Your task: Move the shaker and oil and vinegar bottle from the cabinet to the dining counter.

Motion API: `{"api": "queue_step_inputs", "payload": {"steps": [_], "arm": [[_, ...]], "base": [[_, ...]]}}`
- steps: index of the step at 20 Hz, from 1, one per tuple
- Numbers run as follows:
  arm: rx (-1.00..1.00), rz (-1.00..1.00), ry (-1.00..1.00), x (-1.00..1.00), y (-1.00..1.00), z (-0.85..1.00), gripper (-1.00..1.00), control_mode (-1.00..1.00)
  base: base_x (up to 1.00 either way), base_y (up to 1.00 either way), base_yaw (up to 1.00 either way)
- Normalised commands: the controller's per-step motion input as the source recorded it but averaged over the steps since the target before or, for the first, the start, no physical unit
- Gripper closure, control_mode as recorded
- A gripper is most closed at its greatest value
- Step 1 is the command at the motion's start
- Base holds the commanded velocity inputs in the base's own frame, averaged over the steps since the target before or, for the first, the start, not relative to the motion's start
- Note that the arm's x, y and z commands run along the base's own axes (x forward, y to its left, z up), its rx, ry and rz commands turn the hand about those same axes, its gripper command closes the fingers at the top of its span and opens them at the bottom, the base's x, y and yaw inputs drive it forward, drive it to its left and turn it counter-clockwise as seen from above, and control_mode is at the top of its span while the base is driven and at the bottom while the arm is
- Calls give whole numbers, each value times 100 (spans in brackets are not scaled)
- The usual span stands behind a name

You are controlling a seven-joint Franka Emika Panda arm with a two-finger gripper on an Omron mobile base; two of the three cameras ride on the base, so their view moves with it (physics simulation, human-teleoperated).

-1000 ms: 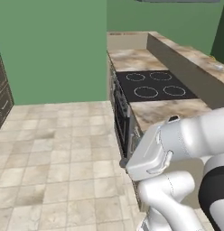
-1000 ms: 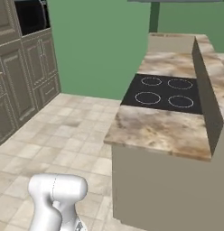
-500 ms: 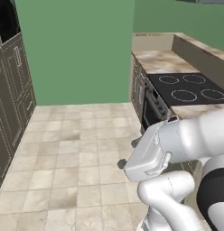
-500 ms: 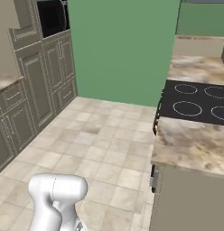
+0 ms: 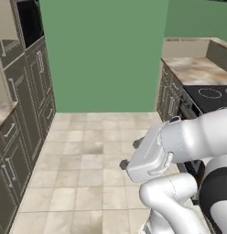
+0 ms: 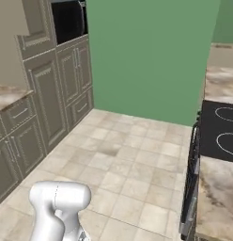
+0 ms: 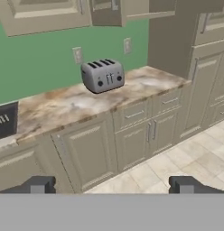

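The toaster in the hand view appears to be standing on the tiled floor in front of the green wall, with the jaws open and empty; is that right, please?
Not quite. The toaster stands on the marbled worktop, above the beige lower cabinets, not on the tiled floor. The hand view shows this. The rest holds: the green wall is behind it, and the gripper has its jaws open and empty.

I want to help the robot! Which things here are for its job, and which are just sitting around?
For the job:
- the fingers, wide open, holding nothing
- the upper wall cabinets, possibly where it must fetch from

Just sitting around:
- the toaster on the marbled worktop
- the stove
- the lower cabinets
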Motion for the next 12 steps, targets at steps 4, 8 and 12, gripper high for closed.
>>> {"api": "queue_step_inputs", "payload": {"steps": [4,8,12], "arm": [[0,0,0,0,0,0,-100,100],[0,0,0,0,0,0,-100,100],[0,0,0,0,0,0,-100,100]], "base": [[80,59,19],[79,58,25],[80,26,27]]}}
